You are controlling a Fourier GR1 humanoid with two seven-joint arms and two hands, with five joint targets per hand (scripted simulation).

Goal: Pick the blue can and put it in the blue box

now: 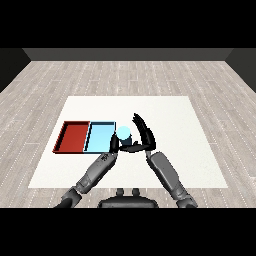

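Head view: blue can upright just beside blue tray, left hand curled round its base for the lift; right hand open, fingers straight, near; red tray adjoining on worktop.

Blue can: pale blue, upright w/ round top showing, just right of the light blue tray, at its near right corner. Tray is shallow, rectangular, flat on the tabletop, its left side touching the red one.
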